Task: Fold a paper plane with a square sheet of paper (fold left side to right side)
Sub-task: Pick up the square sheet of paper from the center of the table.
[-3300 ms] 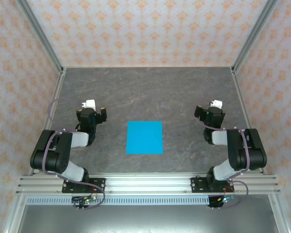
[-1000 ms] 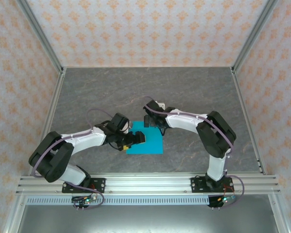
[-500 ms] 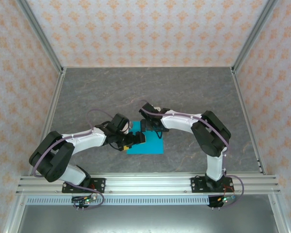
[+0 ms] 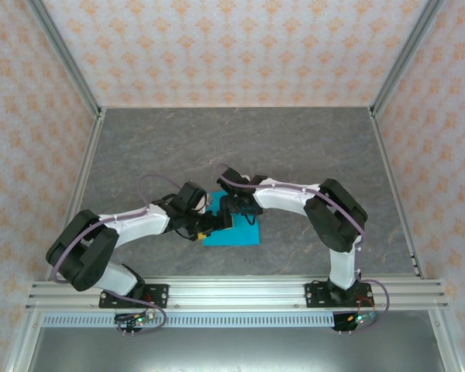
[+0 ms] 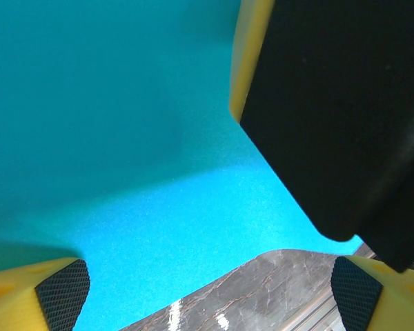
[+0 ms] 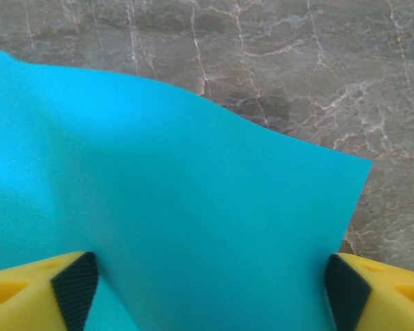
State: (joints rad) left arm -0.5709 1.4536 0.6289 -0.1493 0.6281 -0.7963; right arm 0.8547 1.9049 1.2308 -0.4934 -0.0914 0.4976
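Now poised low over the square sheet of paper point(image 4: 246, 232) on the grey table point(image 4: 310, 147): left gripper point(image 4: 222, 220) spread wide, right gripper point(image 4: 237, 208) likewise apart, straddling rippled blue.

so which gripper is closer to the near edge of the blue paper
Left. The left gripper hovers over the near-left part of the paper; the right gripper is over its far half.

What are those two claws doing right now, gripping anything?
Left gripper: open, spread over the square sheet of paper, holding nothing.
Right gripper: open above the same sheet, holding nothing.
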